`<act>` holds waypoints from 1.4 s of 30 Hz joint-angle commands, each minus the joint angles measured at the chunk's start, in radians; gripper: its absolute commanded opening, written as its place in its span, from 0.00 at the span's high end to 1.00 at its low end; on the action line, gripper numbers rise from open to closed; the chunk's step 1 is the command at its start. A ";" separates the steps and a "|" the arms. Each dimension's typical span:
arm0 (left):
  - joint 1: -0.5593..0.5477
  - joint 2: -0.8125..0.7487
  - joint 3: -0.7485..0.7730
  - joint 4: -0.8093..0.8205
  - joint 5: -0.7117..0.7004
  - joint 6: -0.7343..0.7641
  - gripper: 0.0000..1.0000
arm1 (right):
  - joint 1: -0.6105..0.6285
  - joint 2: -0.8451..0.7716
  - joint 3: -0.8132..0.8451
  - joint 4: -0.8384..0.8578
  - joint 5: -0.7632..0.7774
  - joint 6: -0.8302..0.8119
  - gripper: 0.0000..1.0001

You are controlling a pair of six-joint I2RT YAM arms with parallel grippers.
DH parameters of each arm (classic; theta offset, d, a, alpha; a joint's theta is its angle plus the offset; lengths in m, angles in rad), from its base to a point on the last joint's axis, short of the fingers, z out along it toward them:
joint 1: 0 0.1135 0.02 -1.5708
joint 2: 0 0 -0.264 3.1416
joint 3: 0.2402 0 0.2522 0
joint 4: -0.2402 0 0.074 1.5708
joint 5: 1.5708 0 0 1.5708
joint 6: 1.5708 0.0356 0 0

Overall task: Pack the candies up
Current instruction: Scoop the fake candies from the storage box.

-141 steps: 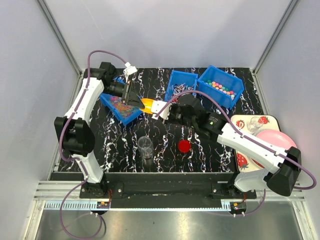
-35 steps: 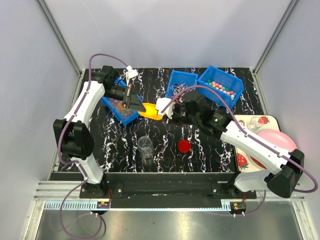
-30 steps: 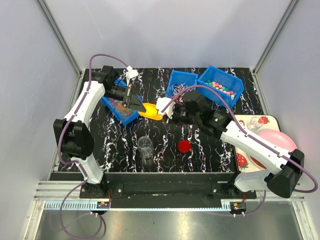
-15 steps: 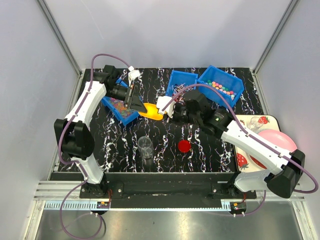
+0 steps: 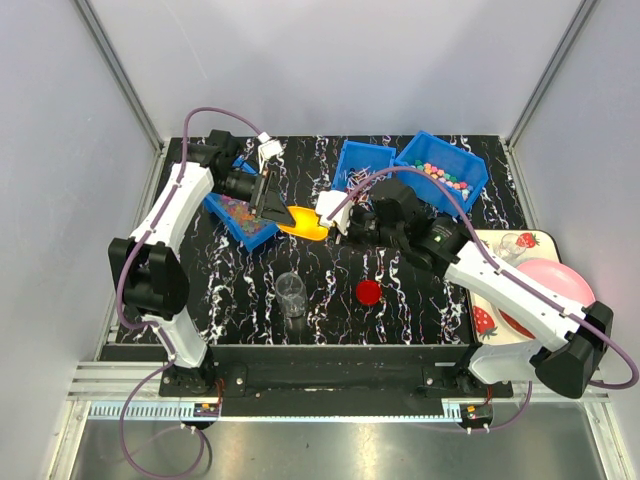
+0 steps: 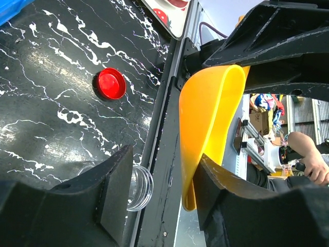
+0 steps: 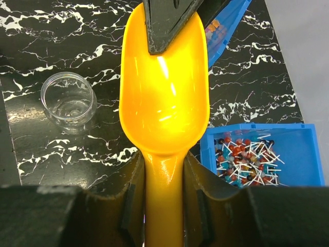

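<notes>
Frame centre: right pincer (image 7: 164, 198) clamped on the handle of the yellow scoop (image 7: 164, 98); left pincer (image 6: 163, 172) jaws apart at its tip, above the worktop (image 6: 51, 116).

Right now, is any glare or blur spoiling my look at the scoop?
Right wrist: white glare streaks in the bowl of the scoop, outline still sharp. Left wrist: scoop crisp, but the left fingers up close are dark and soft. Top external: evenly lit, no glare on it.
</notes>
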 commanded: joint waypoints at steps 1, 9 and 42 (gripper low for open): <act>0.003 -0.025 0.029 0.018 -0.030 0.005 0.47 | -0.012 -0.051 0.062 0.071 -0.037 0.018 1.00; 0.040 -0.056 0.209 -0.029 -0.038 -0.018 0.33 | -0.014 -0.017 0.011 0.085 -0.037 0.004 1.00; 0.278 0.214 0.324 0.414 -1.007 -0.144 0.01 | -0.015 0.041 0.016 0.084 0.114 -0.001 1.00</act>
